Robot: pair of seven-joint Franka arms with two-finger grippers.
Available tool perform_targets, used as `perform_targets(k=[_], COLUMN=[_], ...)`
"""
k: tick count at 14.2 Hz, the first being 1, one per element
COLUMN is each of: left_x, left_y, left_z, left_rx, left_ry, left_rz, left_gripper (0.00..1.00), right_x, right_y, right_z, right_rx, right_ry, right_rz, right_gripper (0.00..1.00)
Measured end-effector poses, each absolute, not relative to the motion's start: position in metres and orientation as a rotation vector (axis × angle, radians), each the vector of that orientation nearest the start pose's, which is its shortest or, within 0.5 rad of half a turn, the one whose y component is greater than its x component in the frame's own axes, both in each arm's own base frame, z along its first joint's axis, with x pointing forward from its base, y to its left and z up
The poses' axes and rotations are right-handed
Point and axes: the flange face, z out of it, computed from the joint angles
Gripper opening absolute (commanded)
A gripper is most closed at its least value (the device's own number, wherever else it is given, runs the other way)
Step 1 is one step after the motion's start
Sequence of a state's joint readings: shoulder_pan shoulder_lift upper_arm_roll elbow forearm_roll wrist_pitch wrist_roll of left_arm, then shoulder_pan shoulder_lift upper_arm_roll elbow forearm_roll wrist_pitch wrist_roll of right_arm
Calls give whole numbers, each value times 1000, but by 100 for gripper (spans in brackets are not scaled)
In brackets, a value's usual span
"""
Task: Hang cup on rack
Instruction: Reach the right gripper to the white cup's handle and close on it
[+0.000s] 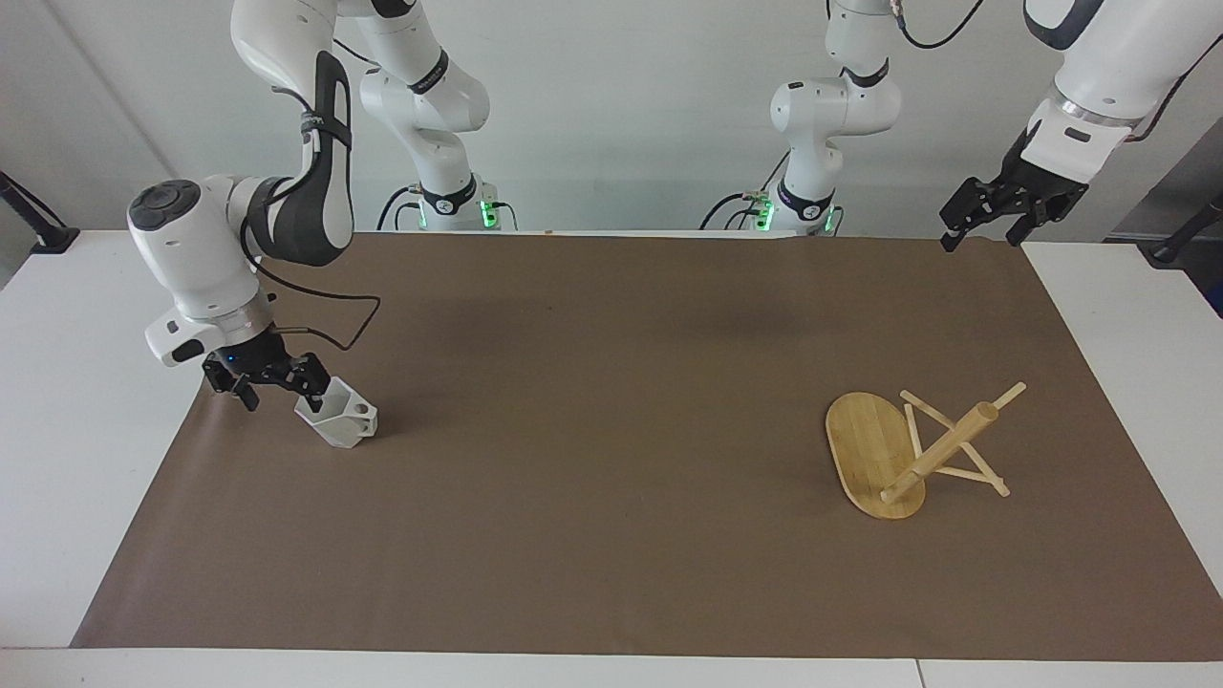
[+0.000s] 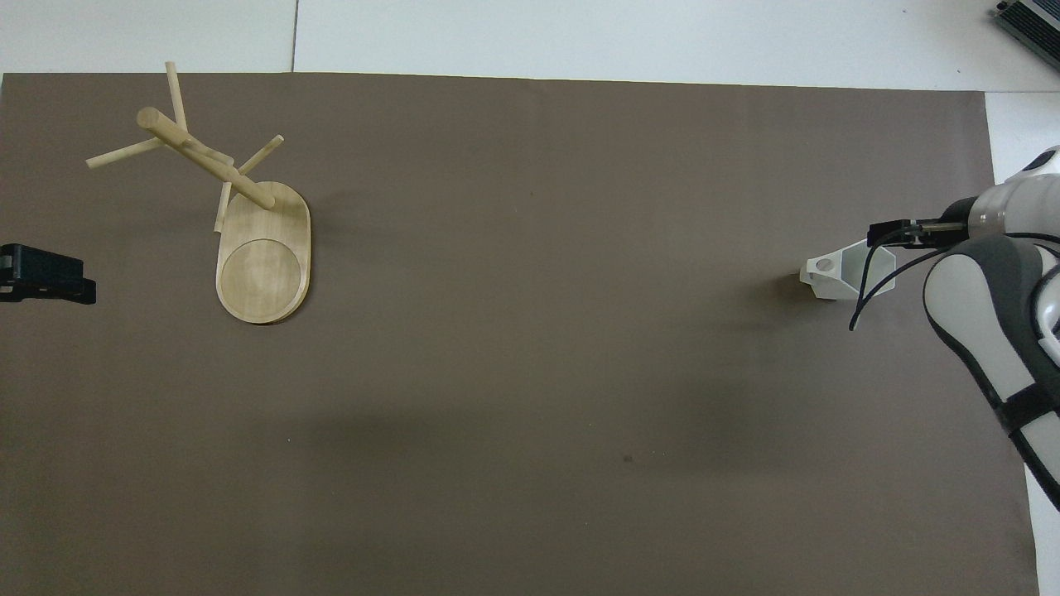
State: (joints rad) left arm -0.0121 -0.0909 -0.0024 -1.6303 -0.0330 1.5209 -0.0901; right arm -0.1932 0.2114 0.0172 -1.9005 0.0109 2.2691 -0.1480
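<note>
Cup (image 1: 336, 420) upright on brown mat (image 1: 611, 535) near the right arm's end, handle turned toward the mat's middle; looks light, rigid, matte, probably chippable, best pinched across the rim wall opposite the handle. Right gripper (image 1: 272, 380) by that rim, fingers apart; whether one is inside unclear, contact unclear, rim partly covered. Rack (image 1: 908, 449) near the left arm's end, standing upright. Left gripper (image 1: 994, 215) open, waiting over the mat's side edge.

Table (image 1: 57, 401): brown mat (image 1: 611, 430), cup (image 1: 342, 419), rack (image 1: 874, 459).
</note>
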Motion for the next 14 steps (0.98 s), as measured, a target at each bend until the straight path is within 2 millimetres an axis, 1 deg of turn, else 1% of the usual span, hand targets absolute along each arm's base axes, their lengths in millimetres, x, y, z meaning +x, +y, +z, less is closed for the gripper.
perform_targets(k=[8, 14], left_x=[521, 521], left_y=[-11, -11], left_z=[641, 641], left_rx=[-3171, -3171], left_ry=[-118, -118], left_rz=[32, 32], left_gripper=[100, 100], right_x=[603, 601], right_y=[-109, -108], right_z=[378, 374], right_rx=[-3143, -3143], right_ry=[59, 59], right_rz=[-201, -188], right_gripper=[100, 100])
